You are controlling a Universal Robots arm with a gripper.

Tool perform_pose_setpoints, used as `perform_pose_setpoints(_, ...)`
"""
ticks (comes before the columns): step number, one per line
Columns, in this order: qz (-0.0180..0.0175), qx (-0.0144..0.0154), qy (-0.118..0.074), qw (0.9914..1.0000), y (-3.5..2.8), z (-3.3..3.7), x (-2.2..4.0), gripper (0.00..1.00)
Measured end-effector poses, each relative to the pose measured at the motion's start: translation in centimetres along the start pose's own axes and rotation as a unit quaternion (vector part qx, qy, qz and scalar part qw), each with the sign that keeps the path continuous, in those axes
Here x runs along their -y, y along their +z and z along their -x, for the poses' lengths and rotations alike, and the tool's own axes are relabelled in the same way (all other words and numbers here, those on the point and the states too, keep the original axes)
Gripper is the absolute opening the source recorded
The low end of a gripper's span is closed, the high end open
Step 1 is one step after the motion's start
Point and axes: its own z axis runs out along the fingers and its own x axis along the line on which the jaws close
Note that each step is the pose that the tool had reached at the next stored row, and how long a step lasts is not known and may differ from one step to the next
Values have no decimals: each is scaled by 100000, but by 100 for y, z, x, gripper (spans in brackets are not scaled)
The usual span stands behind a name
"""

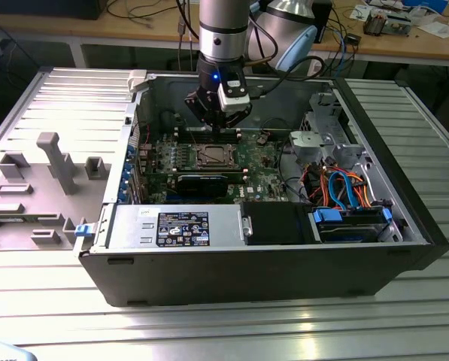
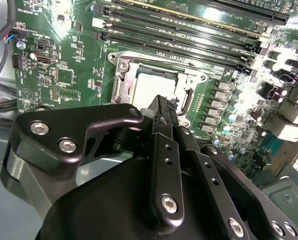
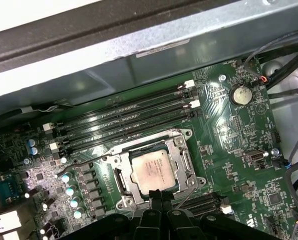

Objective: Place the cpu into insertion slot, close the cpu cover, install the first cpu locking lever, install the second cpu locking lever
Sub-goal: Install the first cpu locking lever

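In the exterior view the open computer case [image 1: 209, 263] lay on a slatted metal table [image 1: 51, 113], and the gripper [image 1: 218, 124] hung inside it above the green motherboard [image 1: 262, 162], just beyond the insertion slot [image 1: 213, 156]; a grey plastic fixture [image 1: 55, 162] stood outside the case toward the exterior view's left, and orange and blue cables [image 1: 344, 188] crowded the case toward the exterior view's right. The second wrist view brought the slot [image 2: 156, 82] close, with the cpu [image 2: 153, 85] seated in it, its pale face partly hidden behind the black fingers [image 2: 163, 145], which sat pressed together and held nothing; long black memory slots [image 2: 188, 25] ran beyond the socket. The first wrist view gave the clearest look: the cpu [image 3: 151, 170] lay flat in the slot [image 3: 124, 162], the cpu cover [image 3: 188, 162] lay closed around the chip, a round coin battery [image 3: 241, 93] sat well apart, and the gripper [image 3: 160, 197] hung well above the socket's edge, its tips together.
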Motion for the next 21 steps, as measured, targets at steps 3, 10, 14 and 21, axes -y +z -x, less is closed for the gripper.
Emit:
perform_pose_setpoints(3, 7, 16, -282, 100000, 0, 0, 0, 11)
perform_pose_setpoints(10, 17, 46, -802, 99997, 0, 0, 0, 11)
perform_pose_setpoints(14, 18, 57, -1017, 99995, 0, 0, 0, 11)
perform_pose_setpoints(21, 30, 81, -1410, 99990, 0, 0, 0, 11)
